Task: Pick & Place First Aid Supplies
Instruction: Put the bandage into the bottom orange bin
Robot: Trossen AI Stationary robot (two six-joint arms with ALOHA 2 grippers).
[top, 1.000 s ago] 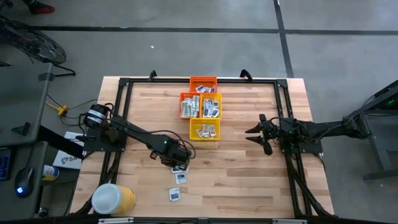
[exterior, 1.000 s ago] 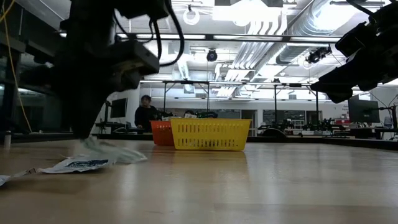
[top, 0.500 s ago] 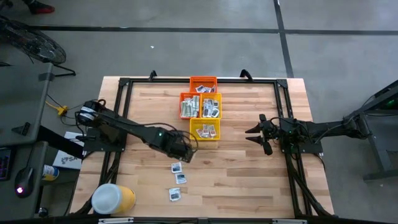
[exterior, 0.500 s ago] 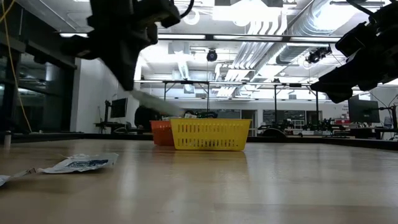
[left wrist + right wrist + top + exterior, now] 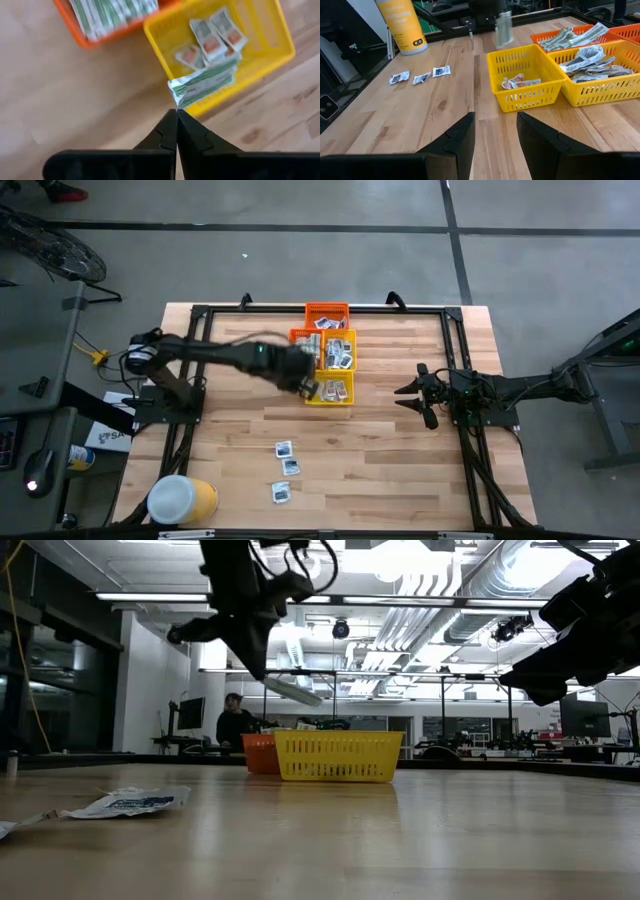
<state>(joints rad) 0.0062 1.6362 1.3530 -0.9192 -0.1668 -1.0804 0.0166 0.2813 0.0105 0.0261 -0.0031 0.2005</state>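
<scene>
The left gripper (image 5: 308,385) hangs clenched on a green-and-white packet (image 5: 202,83) just above the near edge of the front yellow basket (image 5: 329,391), which holds a few packets with orange marks. Three white square packets (image 5: 286,470) lie on the pale wood table (image 5: 400,470), well apart from that basket, toward the yellow tub (image 5: 182,499). The right gripper (image 5: 412,395) waits with jaws parted, off to the basket's side. Beyond the basket, a lit workshop shows desks and a seated person (image 5: 236,724).
</scene>
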